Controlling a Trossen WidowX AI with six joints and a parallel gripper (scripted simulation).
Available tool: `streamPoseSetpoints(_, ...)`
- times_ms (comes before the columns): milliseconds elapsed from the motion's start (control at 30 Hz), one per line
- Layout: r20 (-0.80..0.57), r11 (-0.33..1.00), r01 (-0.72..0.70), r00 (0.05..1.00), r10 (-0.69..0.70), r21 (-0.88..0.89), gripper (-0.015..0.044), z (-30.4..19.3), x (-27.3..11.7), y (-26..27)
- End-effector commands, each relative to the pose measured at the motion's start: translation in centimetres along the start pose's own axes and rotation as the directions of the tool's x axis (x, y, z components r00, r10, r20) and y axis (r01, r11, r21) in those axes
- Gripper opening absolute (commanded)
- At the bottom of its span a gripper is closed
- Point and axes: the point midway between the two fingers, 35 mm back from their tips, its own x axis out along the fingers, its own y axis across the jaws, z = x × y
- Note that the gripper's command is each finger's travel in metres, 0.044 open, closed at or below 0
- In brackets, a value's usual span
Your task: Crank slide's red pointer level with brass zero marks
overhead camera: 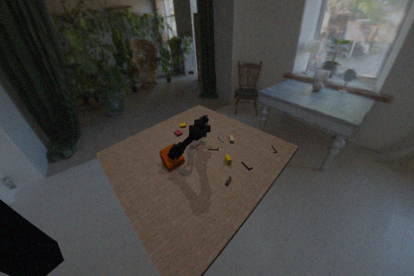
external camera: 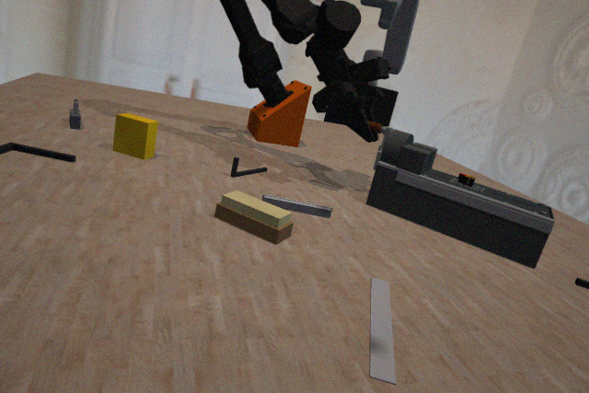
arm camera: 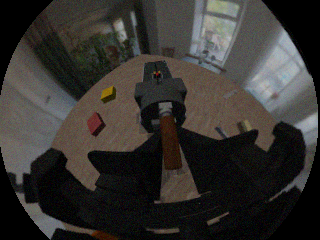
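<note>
The dark grey machine (external camera: 456,222) (arm camera: 160,90) has a round crank hub at its near end. A brown handle (external camera: 375,126) (arm camera: 171,150) sticks out from the hub toward my gripper. My gripper (external camera: 372,132) (arm camera: 168,130) is shut on the handle, with one black finger on each side of it. The red pointer (external camera: 467,179) (arm camera: 157,74) shows as a small red spot with yellowish marks close by, on top of the machine. The exact offset between them is too small to read. In the top view the arm hides the machine.
A yellow block (overhead camera: 182,125) (arm camera: 108,94) and a red block (overhead camera: 178,132) (arm camera: 95,124) lie left of the machine in the wrist view. Another yellow block (overhead camera: 228,159) (external camera: 134,135), a two-tone block (external camera: 253,215), black hex keys (overhead camera: 246,165) and a flat metal strip (external camera: 382,331) lie around.
</note>
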Motion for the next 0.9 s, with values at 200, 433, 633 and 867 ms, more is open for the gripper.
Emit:
streamPoseSetpoints(200,-0.001,1.0,-0.008,1.0,0.008,-0.006,0.0,-0.1,0.0,0.2)
streamPoseSetpoints(433,-0.001,1.0,-0.008,1.0,0.008,-0.006,0.0,0.0,0.0,0.4)
streamPoseSetpoints(633,-0.001,1.0,-0.008,1.0,0.008,-0.006,0.0,0.0,-0.1,1.2)
streamPoseSetpoints(867,-0.001,1.0,-0.008,1.0,0.008,-0.006,0.0,0.0,0.0,1.3)
